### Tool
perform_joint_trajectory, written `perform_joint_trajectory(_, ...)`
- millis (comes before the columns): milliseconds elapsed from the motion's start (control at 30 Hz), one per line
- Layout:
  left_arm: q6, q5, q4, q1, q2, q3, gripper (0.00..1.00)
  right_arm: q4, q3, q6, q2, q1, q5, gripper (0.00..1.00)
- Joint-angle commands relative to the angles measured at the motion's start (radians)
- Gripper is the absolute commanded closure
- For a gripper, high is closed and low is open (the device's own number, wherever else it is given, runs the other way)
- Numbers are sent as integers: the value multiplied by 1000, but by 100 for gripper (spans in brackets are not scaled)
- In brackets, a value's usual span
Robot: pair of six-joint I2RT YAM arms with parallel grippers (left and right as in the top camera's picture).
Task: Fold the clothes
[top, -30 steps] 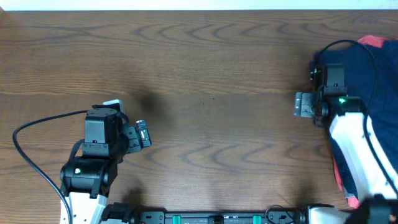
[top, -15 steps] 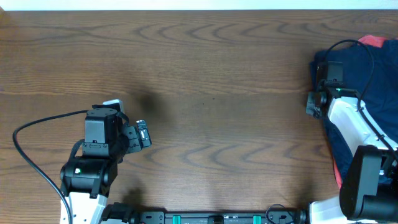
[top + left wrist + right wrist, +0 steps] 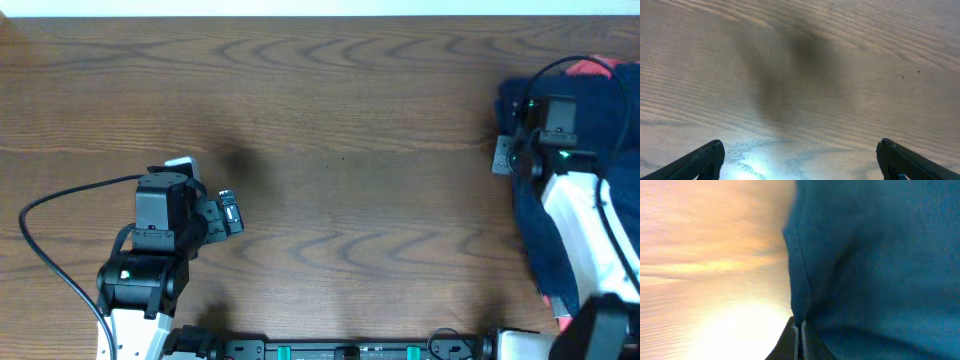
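The clothes (image 3: pixel 605 115) lie in a dark navy heap at the table's right edge, with a coral-red piece (image 3: pixel 592 66) showing at the heap's far side. My right gripper (image 3: pixel 512 153) sits at the heap's left edge. In the right wrist view its fingers (image 3: pixel 800 341) are pressed together on the hem of the navy cloth (image 3: pixel 875 265). My left gripper (image 3: pixel 228 213) hovers over bare wood at the lower left. It is open, and only the table shows between its fingertips (image 3: pixel 702 161).
The brown wooden table (image 3: pixel 350 120) stretches between the two arms. A black cable (image 3: pixel 60 200) loops from the left arm, and another (image 3: pixel 590 85) arcs over the heap. The table's far edge (image 3: pixel 320 14) runs along the top.
The right gripper went from open to shut on the navy cloth's edge, and its arm swung slightly toward the far side. The left arm has not moved.
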Motion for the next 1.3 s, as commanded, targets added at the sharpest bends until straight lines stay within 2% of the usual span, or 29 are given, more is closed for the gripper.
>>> perform_joint_trajectory(0,12,-1,6,4,0,21,2,33,37,-6,-70,52,-479,99)
perform_joint_trajectory(67,12,-1,6,4,0,21,2,42,37,58,-79,96,-528,99)
perform_joint_trajectory(300,8,-1,27,4,0,21,2,77,34,208,-21,334,-420,99)
perform_joint_trajectory(633,-10,0,50,4,32,21,2,342,34,344,153,618,-233,97)
perform_joint_trajectory(733,-37,27,50,4,60,21,2,362,34,336,182,653,-225,85)
perform_joint_trajectory(867,-37,186,50,4,110,21,2,242,35,303,160,644,-114,46)
perform_joint_trajectory(933,-37,274,50,4,138,21,2,154,36,303,127,618,-18,32)
perform_joint_trajectory(1100,-116,407,51,2,228,21,2,-66,36,303,-31,502,145,14)
perform_joint_trajectory(1200,-143,457,52,-20,290,20,2,-178,36,303,-113,410,177,10)
perform_joint_trajectory(1267,-150,472,59,-55,336,20,2,-244,36,306,-154,343,177,1)
